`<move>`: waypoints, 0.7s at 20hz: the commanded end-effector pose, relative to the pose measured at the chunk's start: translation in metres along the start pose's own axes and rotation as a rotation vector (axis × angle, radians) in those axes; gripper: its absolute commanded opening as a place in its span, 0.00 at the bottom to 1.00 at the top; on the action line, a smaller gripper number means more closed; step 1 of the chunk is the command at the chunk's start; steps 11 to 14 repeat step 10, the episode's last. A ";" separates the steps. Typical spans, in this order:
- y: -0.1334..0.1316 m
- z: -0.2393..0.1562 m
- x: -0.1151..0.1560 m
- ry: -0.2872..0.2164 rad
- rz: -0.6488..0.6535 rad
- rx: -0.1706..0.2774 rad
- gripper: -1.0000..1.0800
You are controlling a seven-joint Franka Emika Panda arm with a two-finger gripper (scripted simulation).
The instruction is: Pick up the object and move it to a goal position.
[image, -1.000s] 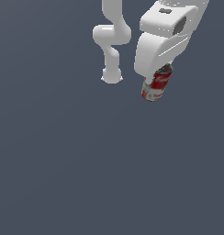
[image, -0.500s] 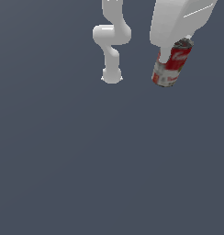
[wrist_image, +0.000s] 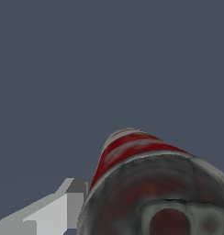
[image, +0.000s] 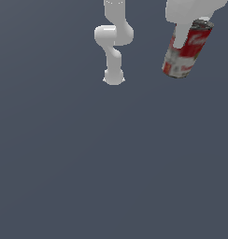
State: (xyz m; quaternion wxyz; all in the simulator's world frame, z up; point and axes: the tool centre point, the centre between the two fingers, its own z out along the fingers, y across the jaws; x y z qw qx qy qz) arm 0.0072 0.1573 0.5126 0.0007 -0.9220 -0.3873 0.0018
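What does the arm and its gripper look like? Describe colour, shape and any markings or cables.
The arm is plain glossy white, built of rounded tubular links with bulbous joints above a round base. The gripper is white too, with blocky, flat-sided fingers shaded pale grey. No cables, markings or logos show.

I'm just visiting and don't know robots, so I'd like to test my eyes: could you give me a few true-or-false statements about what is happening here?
1. The white robot gripper holds the small red-and-white cylindrical tin can. True.
2. The can hangs perfectly upright. False: it is tilted.
3. The can rests on the grey floor. False: it is held in the air.
4. The can's label is red above, white below. True.
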 end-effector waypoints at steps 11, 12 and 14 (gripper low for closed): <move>-0.001 -0.013 0.004 0.003 -0.001 -0.003 0.00; -0.001 -0.013 0.004 0.003 -0.001 -0.003 0.00; -0.001 -0.013 0.004 0.003 -0.001 -0.003 0.00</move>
